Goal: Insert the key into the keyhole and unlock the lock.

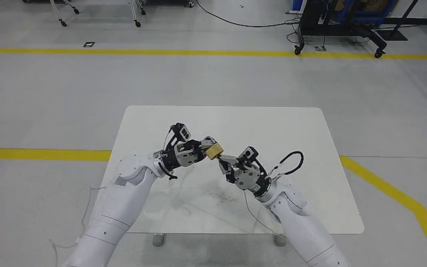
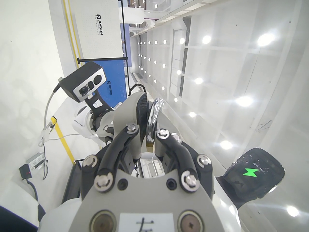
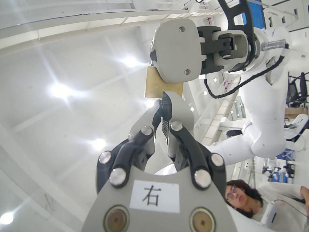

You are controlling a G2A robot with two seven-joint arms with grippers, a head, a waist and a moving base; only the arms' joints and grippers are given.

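A brass padlock [image 1: 214, 151] with a silver shackle [image 2: 155, 112] hangs above the middle of the white table [image 1: 280, 127]. My left gripper [image 1: 207, 149] is shut on it, its fingers [image 2: 135, 131] clamped on the silver shackle. In the right wrist view one grey left pad [image 3: 177, 51] covers most of the lock [image 3: 154, 83]. My right gripper [image 1: 225, 163] sits just beside and below the lock. That right gripper [image 3: 162, 105] has its fingertips pressed together against the lock's bottom face. The key is hidden between its pads.
Both arms meet over the table's centre, lifted off its surface. Bare tabletop lies all around them, with the far edge [image 1: 220, 107] and right edge [image 1: 337, 167] well away. A black cable [image 1: 290, 160] loops off the right wrist.
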